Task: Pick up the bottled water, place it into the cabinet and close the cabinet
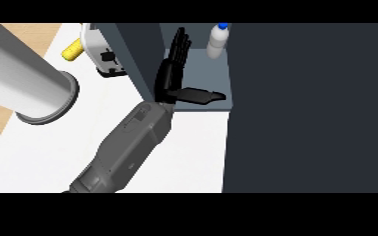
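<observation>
The bottled water (218, 40), white with a blue cap, stands upright at the back right of the cabinet's (140, 55) blue-grey floor. My left hand (171, 75) is inside the cabinet opening, near its left wall. Its fingers are straight and point toward the back, and its thumb sticks out to the right. The hand is open, holds nothing and is apart from the bottle, which is ahead and to its right. The cabinet's dark door (295, 105) stands open and fills the right side of the view. My right hand does not show.
A thick light-grey cylinder (33, 80) with a flanged end crosses the left side. A yellow object (71, 49) and a white appliance (103, 55) sit left of the cabinet. The white counter (192, 150) runs below, with its left edge near the cylinder.
</observation>
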Robot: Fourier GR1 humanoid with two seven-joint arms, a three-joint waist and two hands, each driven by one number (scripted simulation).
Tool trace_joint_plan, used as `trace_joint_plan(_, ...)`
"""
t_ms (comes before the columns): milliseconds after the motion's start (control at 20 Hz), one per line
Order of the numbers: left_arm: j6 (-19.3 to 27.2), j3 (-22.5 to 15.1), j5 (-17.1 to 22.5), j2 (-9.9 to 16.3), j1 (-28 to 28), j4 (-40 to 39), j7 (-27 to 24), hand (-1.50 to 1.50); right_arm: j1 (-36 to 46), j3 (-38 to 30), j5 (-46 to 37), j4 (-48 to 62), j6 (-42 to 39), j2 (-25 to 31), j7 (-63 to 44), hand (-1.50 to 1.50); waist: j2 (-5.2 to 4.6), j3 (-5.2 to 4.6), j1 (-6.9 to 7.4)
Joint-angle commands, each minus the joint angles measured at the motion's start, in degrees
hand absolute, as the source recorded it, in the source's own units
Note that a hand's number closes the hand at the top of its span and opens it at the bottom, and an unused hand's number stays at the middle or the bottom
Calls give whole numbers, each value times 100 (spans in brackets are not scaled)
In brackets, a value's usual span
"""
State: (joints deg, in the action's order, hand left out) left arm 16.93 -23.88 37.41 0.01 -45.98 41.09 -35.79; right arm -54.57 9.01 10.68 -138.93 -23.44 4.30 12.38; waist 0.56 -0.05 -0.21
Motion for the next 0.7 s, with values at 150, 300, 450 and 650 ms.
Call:
trace_joint_plan(150,-188,-645,-198,174,1434,1840,81,-150,-383,23,-14,-633,49,-4,-8,-150,13,3,73)
trace_joint_plan(300,48,-819,-196,59,1649,2562,416,-150,-435,-94,-41,-803,17,180,-70,-150,12,3,77)
trace_joint_plan(450,29,-1040,-265,421,2276,3378,584,-150,-388,117,-455,-605,-182,273,189,-150,21,4,76)
trace_joint_plan(650,-161,-1067,-206,900,2740,3894,829,150,-435,80,-526,-841,-645,786,204,150,15,3,43)
